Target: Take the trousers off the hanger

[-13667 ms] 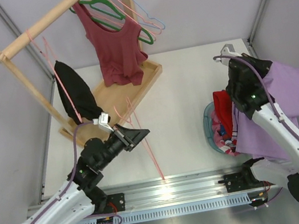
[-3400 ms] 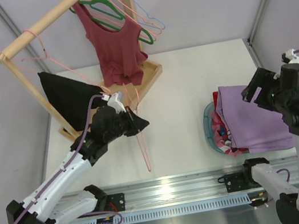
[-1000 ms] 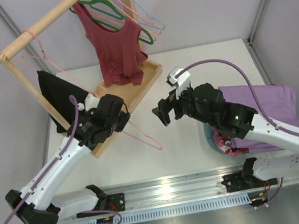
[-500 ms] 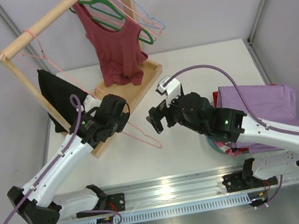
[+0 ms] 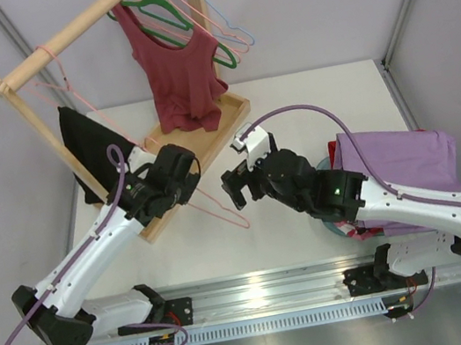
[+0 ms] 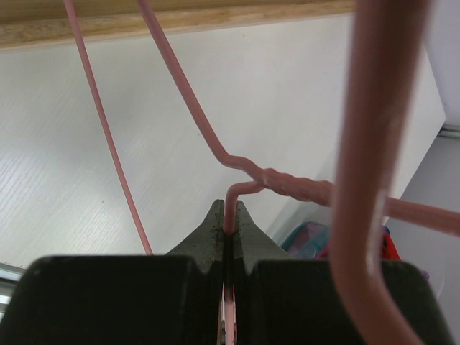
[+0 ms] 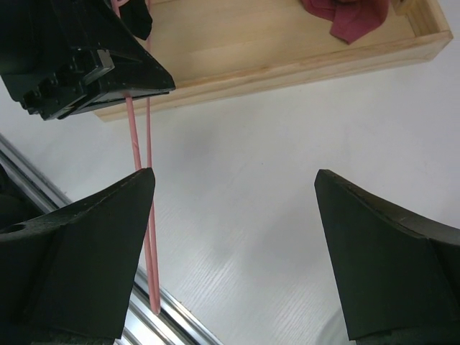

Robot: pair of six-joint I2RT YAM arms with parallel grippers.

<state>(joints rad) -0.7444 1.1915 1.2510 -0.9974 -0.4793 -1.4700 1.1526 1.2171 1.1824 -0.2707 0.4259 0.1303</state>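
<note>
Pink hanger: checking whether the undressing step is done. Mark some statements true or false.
1. The left pincer is shut on the pink hanger. True.
2. The lilac trousers hang on the pink hanger. False: they lie heaped at the right, the hanger bare.
3. The right pincer grips the trousers. False: it is open and empty near the hanger.
4. The maroon top hangs on a green hanger. True.
</note>
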